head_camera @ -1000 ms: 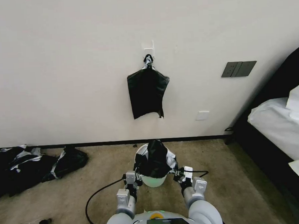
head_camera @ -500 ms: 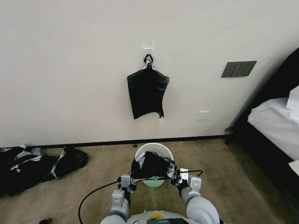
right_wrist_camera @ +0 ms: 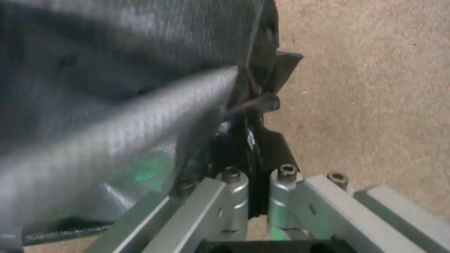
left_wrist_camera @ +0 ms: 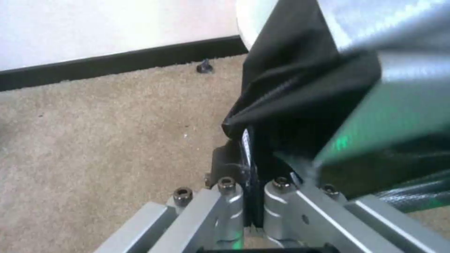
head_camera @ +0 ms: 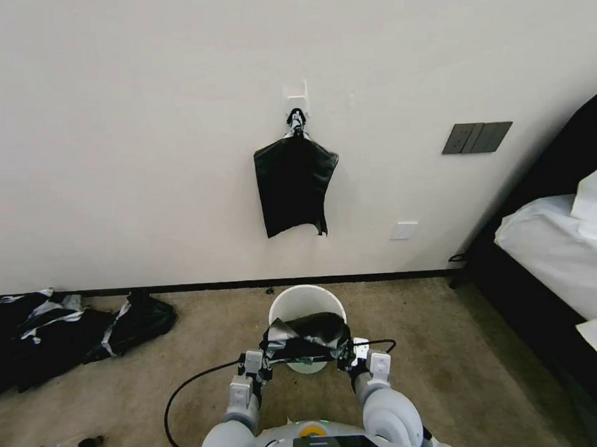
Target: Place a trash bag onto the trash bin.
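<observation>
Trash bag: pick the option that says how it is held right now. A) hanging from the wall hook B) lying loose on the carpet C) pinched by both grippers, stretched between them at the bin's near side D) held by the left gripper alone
C: the left gripper and right gripper each pinch an edge of the trash bag, spread between them over the near side of the trash bin.

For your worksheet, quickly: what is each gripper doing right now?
Left gripper: jaws shut on one edge of the trash bag, beside the trash bin.
Right gripper: jaws shut on the bag's opposite edge.
</observation>
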{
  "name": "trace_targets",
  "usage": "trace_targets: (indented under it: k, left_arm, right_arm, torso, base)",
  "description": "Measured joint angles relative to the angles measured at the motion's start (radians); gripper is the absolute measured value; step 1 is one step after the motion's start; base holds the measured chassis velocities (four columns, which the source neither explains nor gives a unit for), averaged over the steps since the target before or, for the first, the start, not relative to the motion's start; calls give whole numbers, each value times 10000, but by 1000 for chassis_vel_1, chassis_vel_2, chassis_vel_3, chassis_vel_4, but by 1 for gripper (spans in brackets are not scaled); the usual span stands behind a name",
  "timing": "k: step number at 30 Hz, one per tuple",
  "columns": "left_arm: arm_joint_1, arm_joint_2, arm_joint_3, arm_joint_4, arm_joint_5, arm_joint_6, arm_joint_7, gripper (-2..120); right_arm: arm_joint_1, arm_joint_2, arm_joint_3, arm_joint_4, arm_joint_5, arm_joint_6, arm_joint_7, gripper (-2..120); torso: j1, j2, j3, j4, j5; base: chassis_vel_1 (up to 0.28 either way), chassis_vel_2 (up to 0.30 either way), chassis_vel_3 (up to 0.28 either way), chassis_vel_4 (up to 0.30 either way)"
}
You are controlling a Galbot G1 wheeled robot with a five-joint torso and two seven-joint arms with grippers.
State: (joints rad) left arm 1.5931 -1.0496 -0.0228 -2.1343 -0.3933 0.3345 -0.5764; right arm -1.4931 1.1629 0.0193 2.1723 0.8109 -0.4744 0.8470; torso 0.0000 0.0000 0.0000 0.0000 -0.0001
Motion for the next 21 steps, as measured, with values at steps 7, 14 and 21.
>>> trace_targets:
  k: [7,14,21]
  left_arm:
    - [-612,-109,164,598,-145,63,-6,0]
    - [-1041,-277,293,904,-209,41,1,0]
    - [-364,-144,81,436,-211,12,55,20]
  right_arm:
    - [223,-3,9,-303,-120,2,-217,0]
    - [342,-4,-24,-640,-223,37,-436,0]
    - [-85,-196,58,-364,-335,182,-738,15]
  torso:
    - [1,0,0,-1,0]
    - [1,0,1,0,1]
    - [1,0,0,0,1]
  base:
    - [0,0,0,0]
    - [0,0,0,0]
    - [0,0,0,0]
